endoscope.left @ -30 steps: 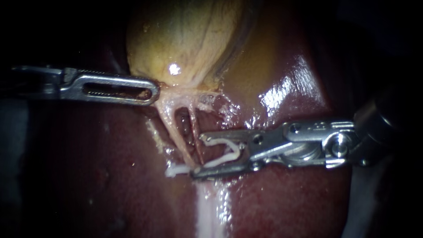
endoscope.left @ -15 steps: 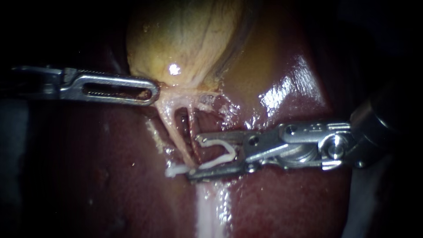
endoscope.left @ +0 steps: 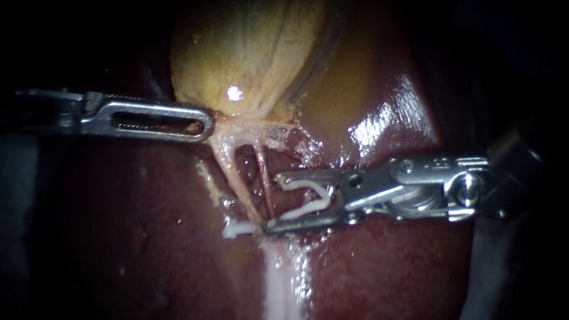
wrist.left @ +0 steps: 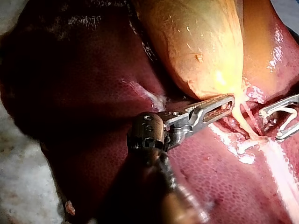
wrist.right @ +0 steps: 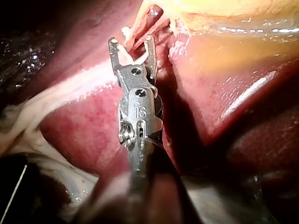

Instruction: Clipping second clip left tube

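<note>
Okay, nearest the camera: a placed clip sits across the bottom end of the left tube, just beside the pale streak on the liver. So one clip is on and the second is what's left. I'd say we're mid-approach, nowhere near the squeeze.

Next back, the right instrument comes in low over the liver. Its tool stands wide but isn't empty: both jaws cradle the loaded clip, one leg along each jaw. That clip is an open V, with its mouth pointing to the view's left at the tubes and its bend toward the shaft. Its long axis runs along the instrument, nearly level across the view. That's roughly crosswise to the left tube, which slants from the gallbladder neck down and slightly right. Decent angle, I reckon.

The catch is that the jaw tips sit at the thin reddish right tube, and the left tube lies just past them, outside the clip. It needs to reach further, get the left tube between the legs above the placed clip, then close. The right wrist view doesn't settle whether the reddish tube is inside the mouth.

Further back, the left instrument has its tool pinching the gallbladder neck, strands fanning from its tip. Behind that is the yellowish gallbladder.
</note>
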`<state>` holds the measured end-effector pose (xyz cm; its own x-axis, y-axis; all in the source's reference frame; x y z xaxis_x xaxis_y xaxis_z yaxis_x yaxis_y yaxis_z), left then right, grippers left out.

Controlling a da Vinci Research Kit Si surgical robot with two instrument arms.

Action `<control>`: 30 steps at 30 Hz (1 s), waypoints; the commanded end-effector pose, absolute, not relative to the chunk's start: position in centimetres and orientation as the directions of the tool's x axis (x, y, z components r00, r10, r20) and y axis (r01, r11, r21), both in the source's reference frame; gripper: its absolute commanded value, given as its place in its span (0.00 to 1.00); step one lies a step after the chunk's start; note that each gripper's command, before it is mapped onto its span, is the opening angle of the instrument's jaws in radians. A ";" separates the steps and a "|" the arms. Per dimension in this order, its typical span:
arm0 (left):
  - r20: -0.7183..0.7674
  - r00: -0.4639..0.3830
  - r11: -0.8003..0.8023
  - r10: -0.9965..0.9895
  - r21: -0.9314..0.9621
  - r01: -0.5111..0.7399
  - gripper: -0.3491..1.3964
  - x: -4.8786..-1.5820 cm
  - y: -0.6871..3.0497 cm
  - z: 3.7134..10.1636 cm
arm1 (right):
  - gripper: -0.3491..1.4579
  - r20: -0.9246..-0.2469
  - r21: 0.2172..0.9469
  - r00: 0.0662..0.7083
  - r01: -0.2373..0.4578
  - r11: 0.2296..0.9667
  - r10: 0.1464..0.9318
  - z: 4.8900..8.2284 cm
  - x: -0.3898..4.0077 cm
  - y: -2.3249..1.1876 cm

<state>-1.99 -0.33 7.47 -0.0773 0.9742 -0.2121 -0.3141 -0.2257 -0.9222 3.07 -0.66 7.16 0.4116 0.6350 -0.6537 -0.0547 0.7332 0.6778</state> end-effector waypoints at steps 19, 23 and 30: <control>-0.212 -0.077 -0.226 0.974 -0.922 -0.314 0.00 -2.00 -0.32 7.47 | 0.46 -0.658 0.676 0.402 -0.057 0.735 0.636 7.12 3.31 -0.74; -0.212 -0.077 -0.226 0.974 -0.922 -0.314 0.00 -2.00 -0.32 7.47 | 0.46 -0.660 0.672 0.402 -0.060 0.738 0.634 7.19 3.37 -0.77; -0.212 -0.077 -0.226 0.974 -0.922 -0.314 0.00 -2.00 -0.32 7.47 | 0.46 -0.665 0.669 0.405 -0.053 0.742 0.628 7.35 3.48 -0.85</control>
<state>-2.00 -0.32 7.47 -0.0771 0.9742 -0.2122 -0.3142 -0.2258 -0.9221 3.50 -0.86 7.37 0.4039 0.6280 -0.6652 -0.0542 0.7423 0.6679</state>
